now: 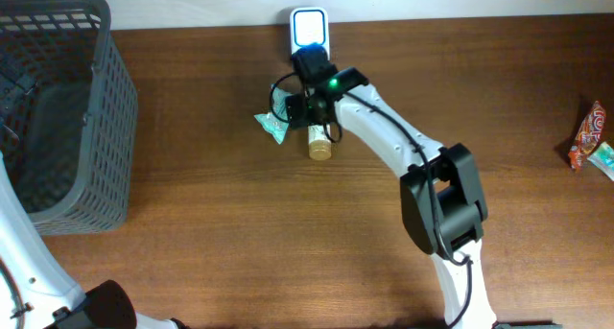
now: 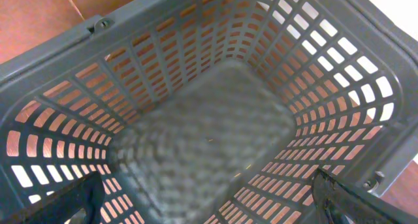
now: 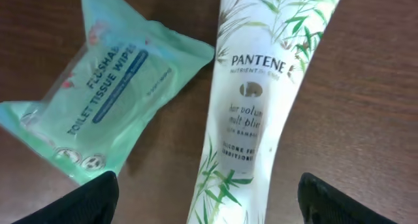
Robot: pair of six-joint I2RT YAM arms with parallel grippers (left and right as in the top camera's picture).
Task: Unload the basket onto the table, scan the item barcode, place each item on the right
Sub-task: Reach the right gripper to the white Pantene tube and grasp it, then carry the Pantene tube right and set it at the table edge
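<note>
Right hand [image 3: 210, 203] is down low over the desk [image 1: 240, 233], right in front of the scanner [image 1: 309, 27], whose screen glows at the far edge. Its fingers [image 3: 78, 199] are spread wide, one on either side of the Pantene bottle [image 3: 261, 100], with bare wood showing between each finger and the bottle, so no grip on it. The bottle lies flat on the desk, label up. Just beside it sits a green wipes pack [image 3: 111, 93], one corner almost at the bottle's side. Over on the other side, the left hand [image 2: 209, 208] hangs above the grey basket [image 2: 196, 48], fingers wide apart and holding nothing. A snack packet [image 1: 587, 135] lies well away at the desk's right edge.
</note>
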